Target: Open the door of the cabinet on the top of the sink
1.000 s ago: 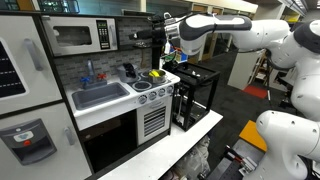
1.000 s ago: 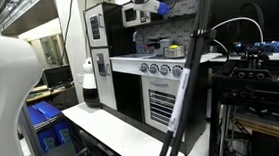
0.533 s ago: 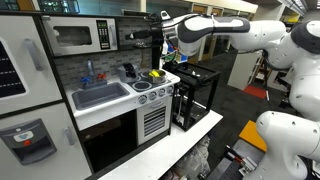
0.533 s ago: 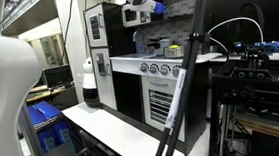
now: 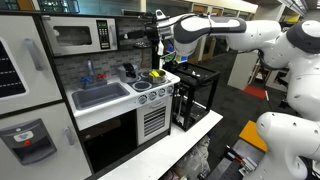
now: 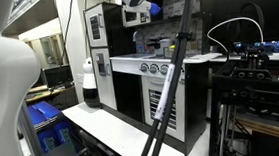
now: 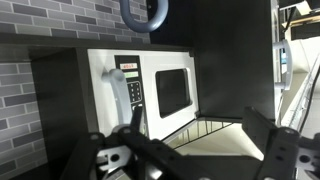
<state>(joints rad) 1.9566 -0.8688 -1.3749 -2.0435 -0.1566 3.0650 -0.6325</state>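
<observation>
At far left stands a tall white fridge door (image 5: 15,60). Right of it, at upper level, sits the small boxy white microwave-style cabinet (image 5: 78,37). Its white-framed door with a greyish window (image 5: 70,38) lies flush with the front, shut. A dark keypad panel (image 5: 103,36) occupies the cabinet's right end.

Directly below the cabinet, the grey rectangular sink (image 5: 100,96) is set in the white countertop, with a small faucet (image 5: 88,72) at its back edge. The large black-windowed oven door (image 5: 108,142) is under the counter.

Just right of the cabinet, level with the keypad, the black Robotiq gripper (image 5: 125,37) hangs in the air, apart from the cabinet. In the wrist view its fingers (image 7: 128,150) are spread wide with nothing between them. They frame the door (image 7: 172,90) and the keypad (image 7: 133,95) from a distance.

Further right is the white stovetop with knobs (image 5: 152,88). A black open-frame rack (image 5: 195,95) stands on the white table beside the kitchen. The white robot arm (image 5: 215,28) reaches in from the right edge above the rack.
</observation>
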